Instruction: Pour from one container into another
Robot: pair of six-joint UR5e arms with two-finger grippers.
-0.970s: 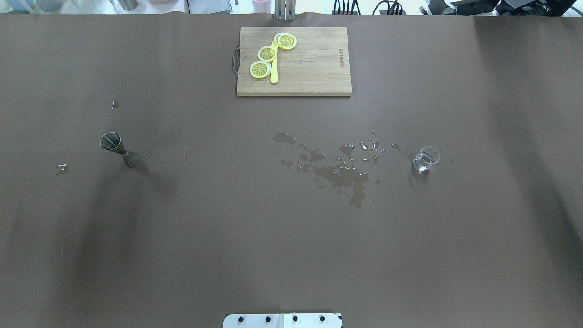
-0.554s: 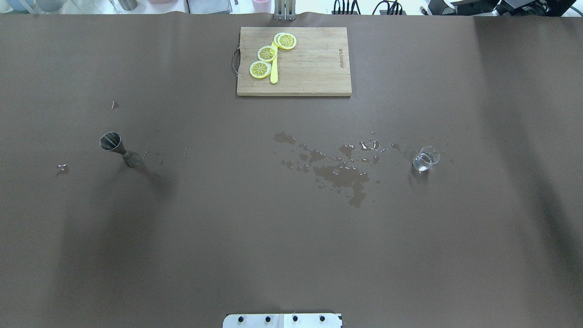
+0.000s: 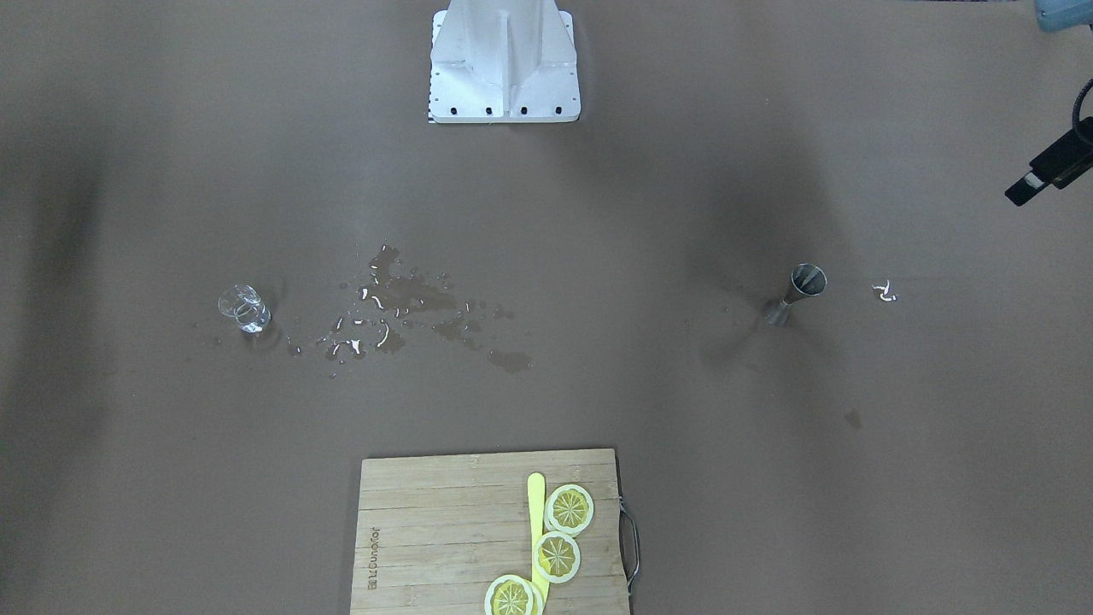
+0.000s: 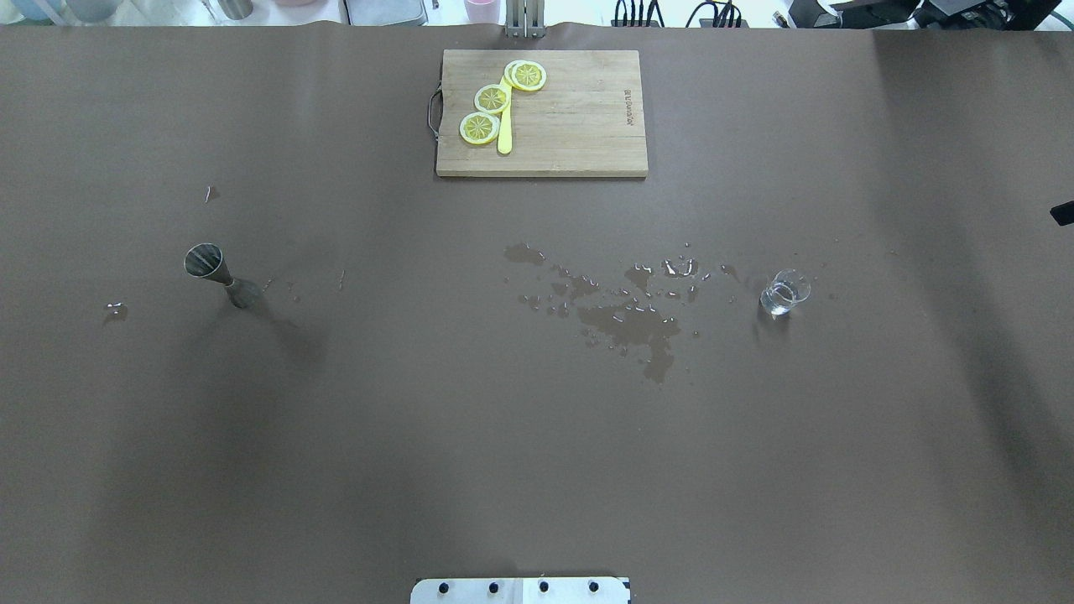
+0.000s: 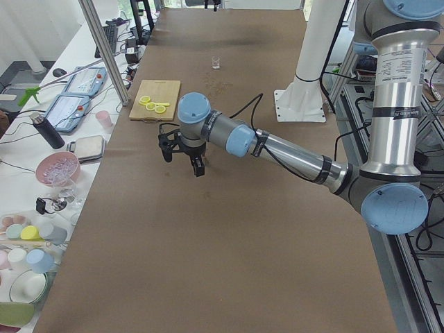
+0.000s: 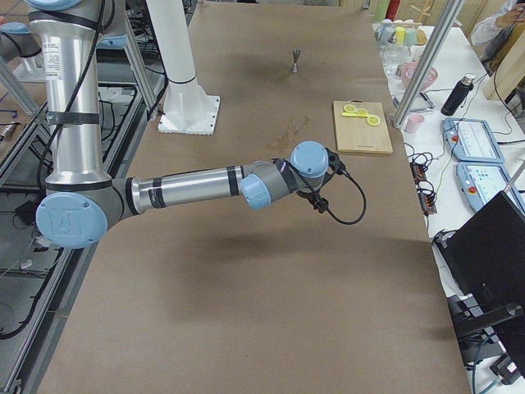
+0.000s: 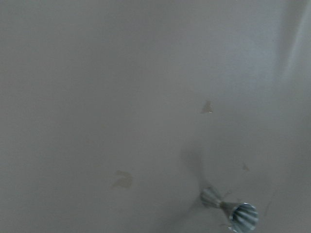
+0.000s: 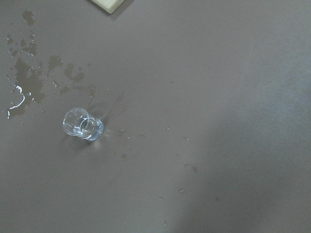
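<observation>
Item: small clear glass tumbler (image 4: 784, 292), upright on the right half of the table, some clear liquid in it. Item: slim steel double-cone jigger (image 4: 216, 275), upright on the left half, well apart from the tumbler. Between them, nearer the tumbler, lay a patch of spilled liquid with scattered droplets (image 4: 629, 323). At the far middle sat a rectangular bamboo cutting board (image 4: 579, 117) bearing three yellow lemon slices (image 4: 492, 98) and a yellow plastic knife (image 4: 505, 134). Left gripper (image 5: 184, 165) hung above the table's left end; right gripper (image 6: 318, 201) above its right end; neither touched anything, and the fingers of both were spread wide open. Surface: brown paper covering (image 4: 537, 461). A cluttered side bench carried a pink bowl (image 5: 57, 166).
</observation>
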